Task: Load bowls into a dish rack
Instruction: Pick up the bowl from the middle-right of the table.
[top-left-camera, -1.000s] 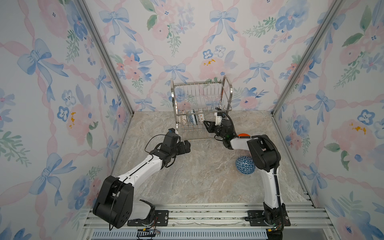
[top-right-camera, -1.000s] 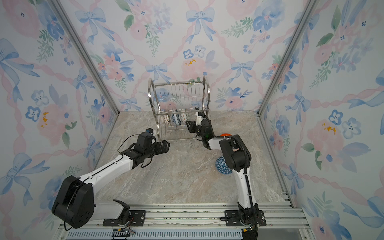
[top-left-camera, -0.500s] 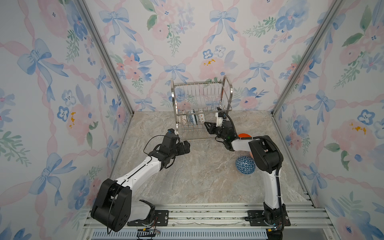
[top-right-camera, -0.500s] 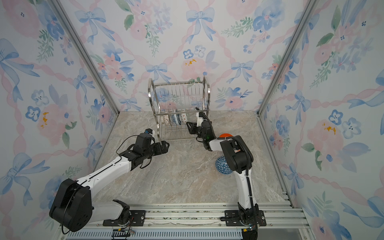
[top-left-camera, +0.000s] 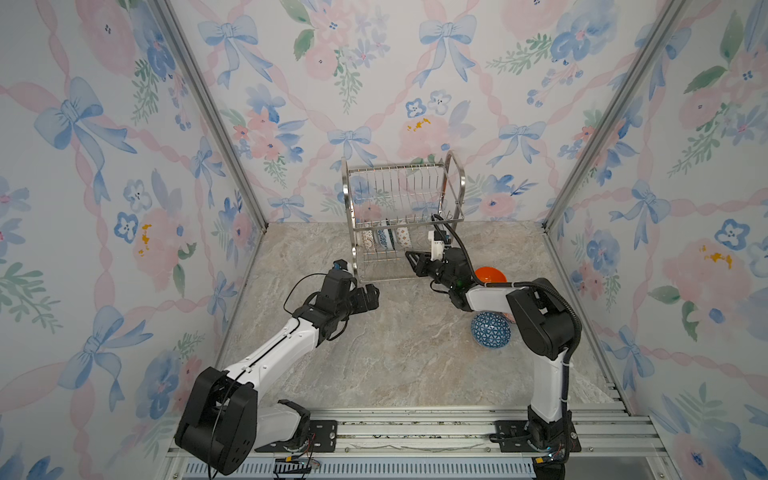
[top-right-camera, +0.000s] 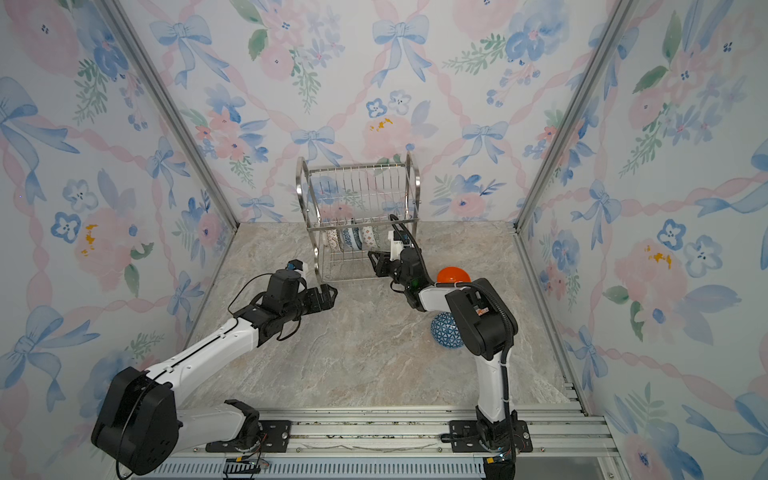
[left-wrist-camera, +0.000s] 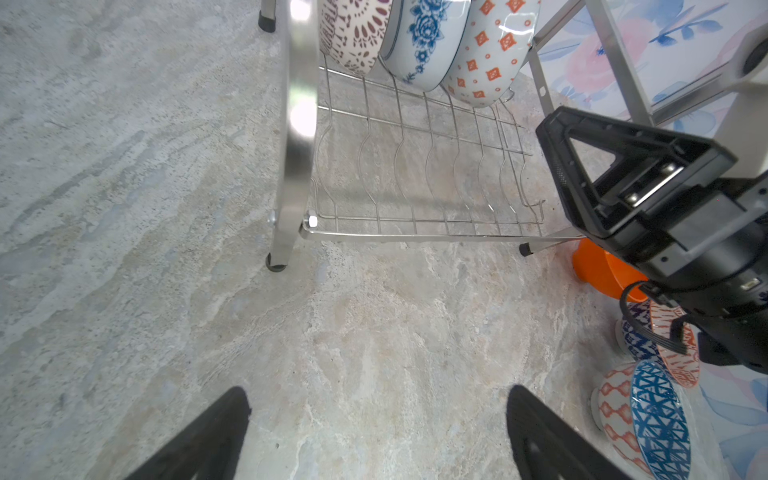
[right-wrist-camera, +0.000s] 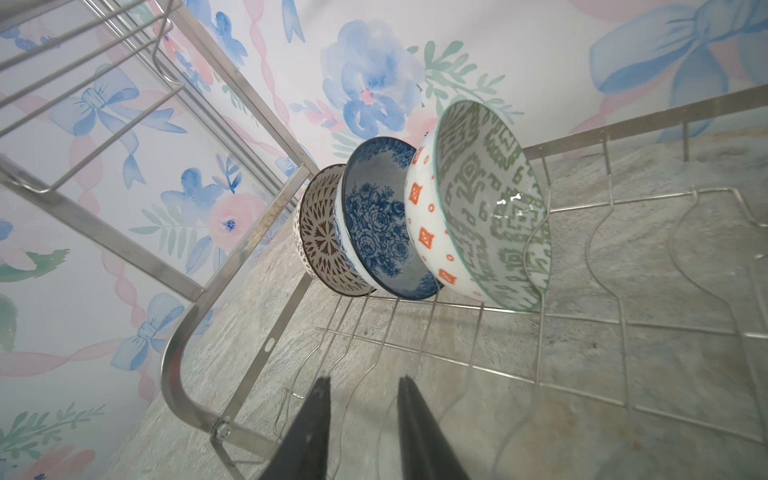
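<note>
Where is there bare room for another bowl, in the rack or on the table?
The dish rack has bare lower-tier slots next to the green-grey bowl. The table is open between the two arms. Crowded: beside the right arm, where the orange bowl and blue triangle bowl sit.

Mottled grey-beige stone-look surface (top-left-camera: 374, 353) mid-frame, bow-and-flower papered walls (top-left-camera: 104, 166) around it, metal rail (top-left-camera: 415, 432) along the bottom.
</note>
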